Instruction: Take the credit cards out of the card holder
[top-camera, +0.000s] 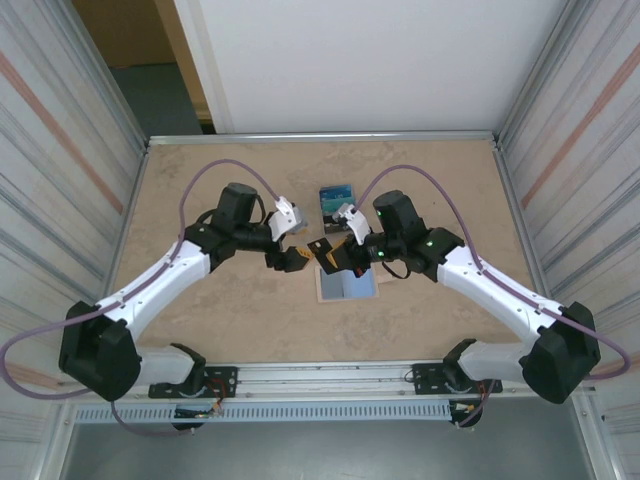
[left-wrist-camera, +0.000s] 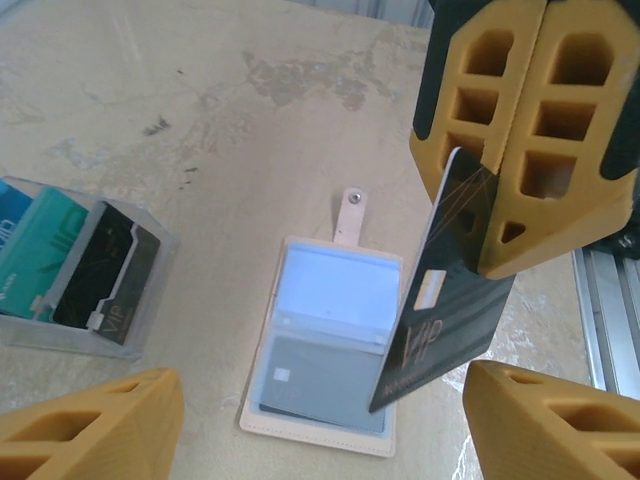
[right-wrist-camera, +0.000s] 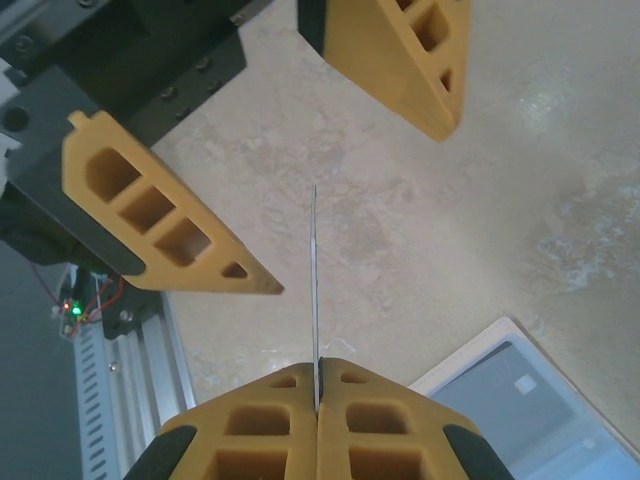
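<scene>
Inside the open card holder (left-wrist-camera: 330, 350) lies 1 grey card (left-wrist-camera: 310, 385).

Apparently "VIP" on both black cards (left-wrist-camera: 440, 330)

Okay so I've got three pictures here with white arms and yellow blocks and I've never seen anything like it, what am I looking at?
These are two robot arms bolted to the near edge of a table. One picture looks down from above. The other two come from small cameras on each arm's wrist, so the yellow blocks are the arms' own fingers.

The right gripper is pinched shut on a dark card, holding it upright above the table. In the right wrist view you see that card edge-on, as a thin line. The left gripper is open, a finger on each side of the card without touching it.

On the table lies an open card holder with a grey card in its lower pocket. A clear tray to one side holds more cards, teal and black.
</scene>
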